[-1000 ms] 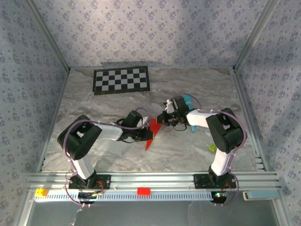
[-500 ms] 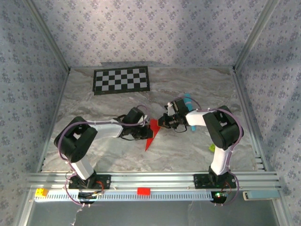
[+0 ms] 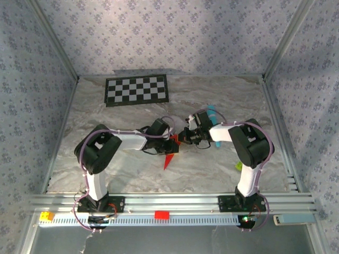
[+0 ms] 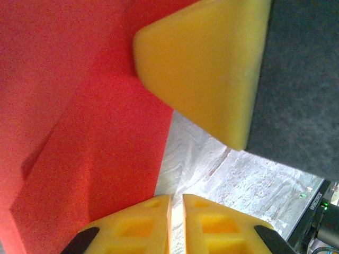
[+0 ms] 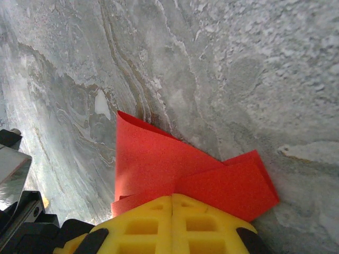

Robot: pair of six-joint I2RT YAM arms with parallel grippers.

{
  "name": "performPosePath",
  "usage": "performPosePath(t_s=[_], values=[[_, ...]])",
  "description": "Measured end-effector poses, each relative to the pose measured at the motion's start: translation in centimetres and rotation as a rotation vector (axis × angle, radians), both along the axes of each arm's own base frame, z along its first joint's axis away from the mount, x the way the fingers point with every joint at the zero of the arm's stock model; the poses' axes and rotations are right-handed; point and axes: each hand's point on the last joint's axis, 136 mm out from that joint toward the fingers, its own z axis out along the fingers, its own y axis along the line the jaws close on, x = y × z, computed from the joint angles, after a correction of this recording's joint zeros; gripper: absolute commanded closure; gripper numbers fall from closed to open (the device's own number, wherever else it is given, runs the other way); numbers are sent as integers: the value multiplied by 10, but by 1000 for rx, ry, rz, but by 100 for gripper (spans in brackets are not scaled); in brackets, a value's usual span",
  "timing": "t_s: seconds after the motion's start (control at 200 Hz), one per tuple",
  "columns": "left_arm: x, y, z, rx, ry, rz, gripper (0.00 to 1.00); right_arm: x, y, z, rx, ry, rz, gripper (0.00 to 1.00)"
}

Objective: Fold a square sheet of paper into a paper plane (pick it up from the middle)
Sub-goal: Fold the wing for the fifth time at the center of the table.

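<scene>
The folded red paper (image 3: 170, 157) is found at the middle of the tabletop (image 3: 212, 172), clamped by the right gripper (image 5: 172, 198). The left gripper (image 4: 176, 198) is seen slightly parted beside it, nothing being grasped.

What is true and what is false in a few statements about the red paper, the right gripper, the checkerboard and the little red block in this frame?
1. The right gripper is shut on the thin bright red folded paper. True.
2. The black-and-white checkerboard lies at the near edge of the grey marble table. False: it lies at the far side.
3. The red paper lies as a flat, unfolded square. False: it is folded, its layers overlapping, with a pointed tip toward the near edge.
4. The small red rectangular block sits on the metal front rail. True.
</scene>
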Motion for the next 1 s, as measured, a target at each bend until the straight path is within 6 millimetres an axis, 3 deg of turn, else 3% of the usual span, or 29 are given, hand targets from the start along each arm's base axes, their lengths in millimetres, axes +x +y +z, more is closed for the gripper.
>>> performPosePath(t_s=[0.525,0.83,1.0], values=[[-48,38,-1,5,-2,-24,84,1,-1,0,10,-2,0,100],[-78,72,-5,97,34,-53,91,1,-1,0,10,-2,0,100],[-83,81,2,112,16,-48,93,1,-1,0,11,-2,0,100]])
